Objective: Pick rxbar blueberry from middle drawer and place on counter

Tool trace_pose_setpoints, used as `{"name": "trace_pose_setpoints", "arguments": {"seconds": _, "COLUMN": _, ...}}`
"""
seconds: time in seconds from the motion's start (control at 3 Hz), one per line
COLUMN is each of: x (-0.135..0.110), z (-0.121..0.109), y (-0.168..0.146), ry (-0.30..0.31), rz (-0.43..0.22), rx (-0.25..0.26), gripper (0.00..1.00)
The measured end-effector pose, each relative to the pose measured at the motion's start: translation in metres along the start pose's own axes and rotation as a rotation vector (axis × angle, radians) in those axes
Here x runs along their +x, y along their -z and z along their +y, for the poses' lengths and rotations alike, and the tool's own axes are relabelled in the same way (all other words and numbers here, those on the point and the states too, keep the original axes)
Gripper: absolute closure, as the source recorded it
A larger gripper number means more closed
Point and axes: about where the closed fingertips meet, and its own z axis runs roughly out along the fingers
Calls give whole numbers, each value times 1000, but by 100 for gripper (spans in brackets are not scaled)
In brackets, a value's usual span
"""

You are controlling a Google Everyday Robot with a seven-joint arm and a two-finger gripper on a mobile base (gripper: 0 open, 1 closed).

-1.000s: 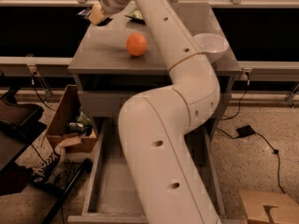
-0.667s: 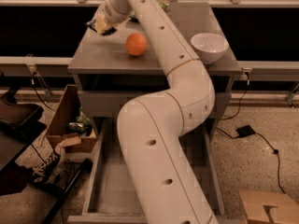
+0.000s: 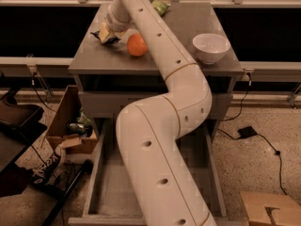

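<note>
My gripper [image 3: 107,32] is over the left part of the counter [image 3: 188,25], just left of an orange [image 3: 137,45]. It is opening around the rxbar blueberry [image 3: 100,36], a dark flat wrapper that sticks out below the fingers, at or just above the counter top. The middle drawer [image 3: 109,185] stands pulled open at the bottom of the view. Its grey floor shows on the left, and my arm hides most of the rest.
A white bowl [image 3: 211,47] stands at the counter's right front. A green chip bag [image 3: 161,7] lies at the counter's back, partly behind my arm. A cardboard box [image 3: 70,126] of items stands on the floor left of the cabinet. Another box [image 3: 270,210] is at the lower right.
My gripper with the bar has moved from the counter's back left toward the front and down, closer to the orange and the counter top.
</note>
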Motion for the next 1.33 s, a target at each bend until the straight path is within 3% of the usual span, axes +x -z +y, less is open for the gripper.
{"name": "trace_pose_setpoints", "arguments": {"seconds": 1.0, "x": 0, "z": 0, "y": 0, "ry": 0, "rz": 0, "rx": 0, "gripper": 11}}
{"name": "trace_pose_setpoints", "arguments": {"seconds": 1.33, "x": 1, "z": -2, "y": 5, "ry": 5, "rz": -1, "rx": -6, "gripper": 0}}
